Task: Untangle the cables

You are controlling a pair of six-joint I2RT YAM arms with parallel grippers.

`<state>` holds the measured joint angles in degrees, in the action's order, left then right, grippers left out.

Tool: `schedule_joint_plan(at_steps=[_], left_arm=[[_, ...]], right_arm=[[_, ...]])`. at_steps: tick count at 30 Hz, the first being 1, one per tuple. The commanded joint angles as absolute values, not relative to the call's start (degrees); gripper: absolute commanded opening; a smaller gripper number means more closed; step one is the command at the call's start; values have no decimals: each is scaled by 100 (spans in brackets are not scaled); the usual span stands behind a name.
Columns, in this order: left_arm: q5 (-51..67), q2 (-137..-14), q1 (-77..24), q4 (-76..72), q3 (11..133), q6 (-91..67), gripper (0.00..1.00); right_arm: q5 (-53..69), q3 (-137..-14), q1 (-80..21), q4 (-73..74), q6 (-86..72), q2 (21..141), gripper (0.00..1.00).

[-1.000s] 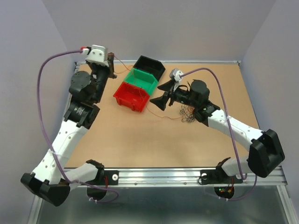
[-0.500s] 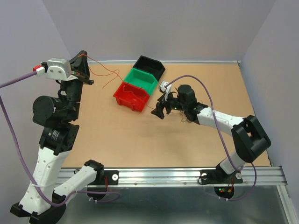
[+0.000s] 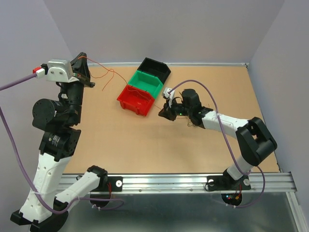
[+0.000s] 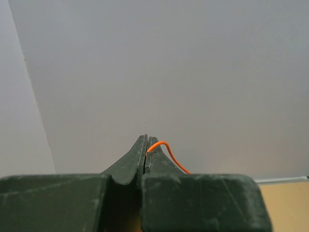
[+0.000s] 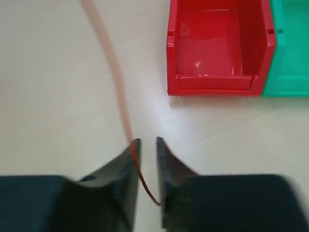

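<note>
Left gripper (image 4: pixel 146 143), fully closed, pinches the red-orange cable (image 4: pixel 163 142).

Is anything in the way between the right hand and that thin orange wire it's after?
Nothing visible is. The orange wire already runs through the gap between the slightly parted fingers of the right hand. The red bin sits further ahead, beyond the wire, not between them.

Your left arm (image 3: pixel 53 140) is standing tall, elbow folded, its gripper (image 4: pixel 146 146) lifted high at the far left, jaws pressing together on a wire (image 4: pixel 166 153). Your right arm (image 3: pixel 227 123) is stretching low and leftward, its gripper (image 5: pixel 147 145) angling down, jaws sitting slightly apart.
</note>
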<state>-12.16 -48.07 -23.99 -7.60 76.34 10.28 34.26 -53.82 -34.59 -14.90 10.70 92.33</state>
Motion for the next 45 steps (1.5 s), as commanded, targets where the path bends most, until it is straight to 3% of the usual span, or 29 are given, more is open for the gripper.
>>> schedule_joint_plan(at_steps=[1, 2, 9, 13, 16, 20, 28, 45], left_arm=[[-1432, -4790, -2382, -1019, 7849, 1195, 0], [-1450, -4773, -2382, -1054, 7805, 1204, 0], [-986, -5027, -2382, -1344, 7287, 1020, 0], [-932, -5405, -2382, -1494, 7102, 976, 0], [-949, -5581, -2373, -1923, 6751, 958, 0], [-801, -5809, -2303, -2039, 6487, 835, 0], [-273, -6354, -2057, -2092, 6355, 615, 0], [615, -7751, -1512, -2224, 6232, 202, 0]], right_arm=[[3296, -5405, -3489, -1556, 1011, 9106, 11], [3287, -5405, -3489, -1556, 950, 9071, 2], [3709, -6037, -3611, -1477, 336, 8719, 0], [3376, -7515, -3858, -925, 18, 8832, 1], [3130, -9284, -3911, -501, -509, 9157, 1], [2594, -10228, -3911, -466, -887, 9430, 1], [1477, -9950, -3911, -492, -905, 9554, 1], [1792, -8509, -3902, -1879, -888, 9958, 1]])
